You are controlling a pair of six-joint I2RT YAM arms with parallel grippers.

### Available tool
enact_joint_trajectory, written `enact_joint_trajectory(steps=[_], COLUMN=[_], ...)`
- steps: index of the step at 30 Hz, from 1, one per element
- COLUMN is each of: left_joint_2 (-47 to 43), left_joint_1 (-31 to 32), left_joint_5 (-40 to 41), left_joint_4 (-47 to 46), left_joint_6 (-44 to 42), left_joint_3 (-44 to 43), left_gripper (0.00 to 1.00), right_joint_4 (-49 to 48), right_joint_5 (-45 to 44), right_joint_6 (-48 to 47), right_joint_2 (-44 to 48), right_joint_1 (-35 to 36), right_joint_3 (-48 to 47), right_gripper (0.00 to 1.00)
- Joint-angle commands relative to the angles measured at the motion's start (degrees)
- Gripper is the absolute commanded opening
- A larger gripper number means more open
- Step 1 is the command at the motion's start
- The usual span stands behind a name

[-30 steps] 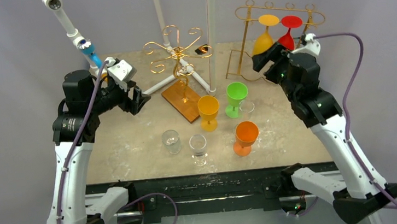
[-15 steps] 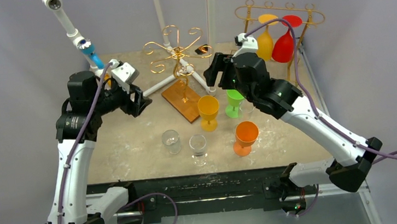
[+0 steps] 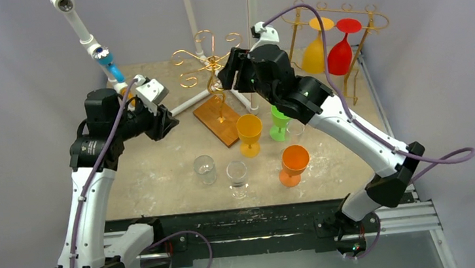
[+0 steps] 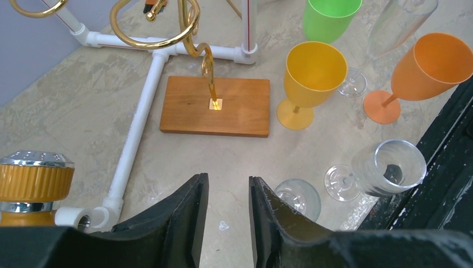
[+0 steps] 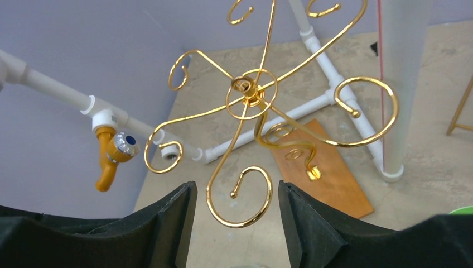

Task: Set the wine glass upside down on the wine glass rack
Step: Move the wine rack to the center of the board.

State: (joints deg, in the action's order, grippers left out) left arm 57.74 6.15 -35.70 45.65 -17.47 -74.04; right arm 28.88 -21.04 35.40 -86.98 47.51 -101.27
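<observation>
Rack (image 5: pixel 245 86) just ahead of right tool (image 5: pixel 235 192), jaws apart, nothing held

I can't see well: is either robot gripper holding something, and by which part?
Nothing is held. The left gripper and right gripper are both empty.

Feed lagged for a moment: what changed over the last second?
The right gripper swung left from the back-right rack to the gold scroll rack, empty, jaws open. The left gripper narrowed in place, holding nothing. The hung yellow glass, red glass and table glasses stayed.
</observation>
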Motion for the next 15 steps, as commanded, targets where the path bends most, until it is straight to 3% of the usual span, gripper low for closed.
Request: enact_joint_trajectory(steps=[1, 7, 15], left_joint_2=[-0.3, 1.4, 4.2], left_joint_1=[0.2, 0.3, 0.3], left_joint_5=[3.1, 3.2, 0.4], left_joint_4=[-2.5, -5.6, -8.6], left_joint_6=[2.7, 1.6, 3.5], left_joint_3=[-2.8, -6.1, -7.7], left_gripper=[0.44, 0.67, 0.71], right_joint_4=[0.5, 0.5, -4.4], right_joint_5=[2.5, 0.9, 4.0], right_joint_6=[2.1, 4.1, 7.6], right_joint_2=[-1.6, 0.5, 0.0], right_joint_1=[0.3, 0.3, 0.2], right_joint_3=[-2.6, 0.4, 3.6], right_gripper=[0.60, 0.59, 0.59])
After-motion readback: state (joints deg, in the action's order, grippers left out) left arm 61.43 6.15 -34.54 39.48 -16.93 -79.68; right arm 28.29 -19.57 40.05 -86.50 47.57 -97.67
